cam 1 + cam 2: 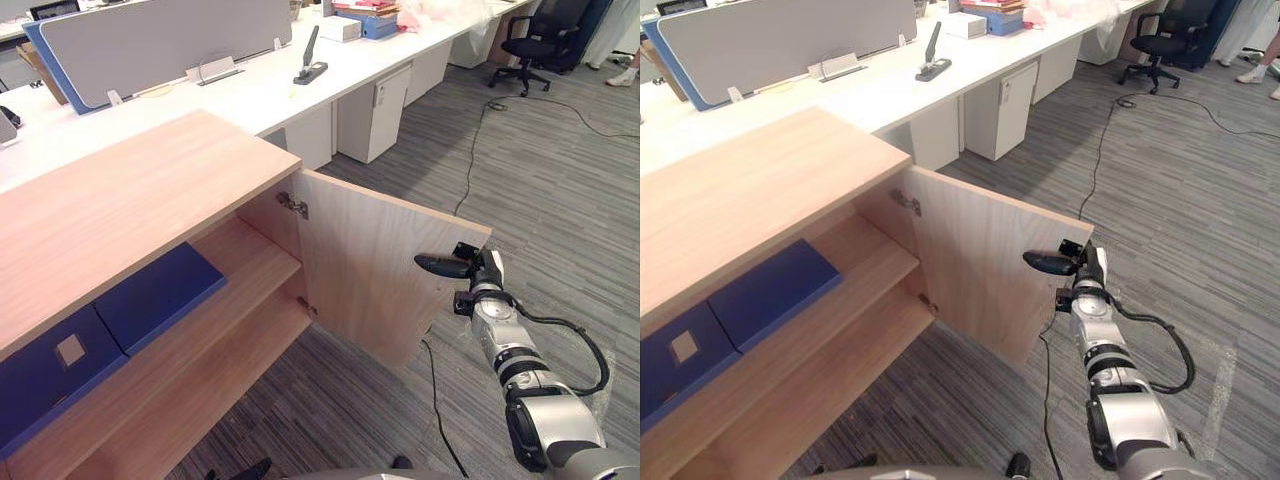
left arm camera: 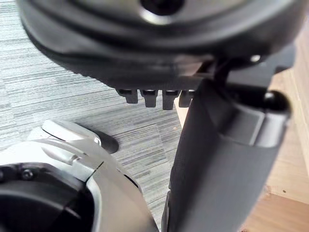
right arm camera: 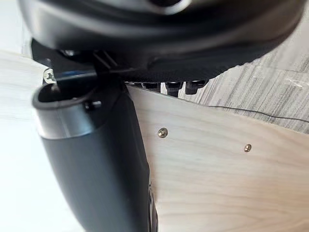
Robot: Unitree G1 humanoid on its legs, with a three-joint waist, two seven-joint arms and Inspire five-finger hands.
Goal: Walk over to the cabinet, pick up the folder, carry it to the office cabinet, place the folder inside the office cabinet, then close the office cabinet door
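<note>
Low by the floor is the left robot hand (image 2: pixel 219 164); it is open. The right robot hand (image 1: pixel 468 272) is at the free edge of the open door (image 1: pixel 365 270). I cannot tell if it grips. It could slip off, or get pinched if it stays on the edge as the door shuts. Inside the cabinet (image 1: pixel 130 200), the blue folder (image 1: pixel 160 292) lies flat on the top shelf (image 1: pixel 255 258). Its long side runs along the shelf, pointing to the hinges. Close to the shelf's front, it is still clear of the door.
</note>
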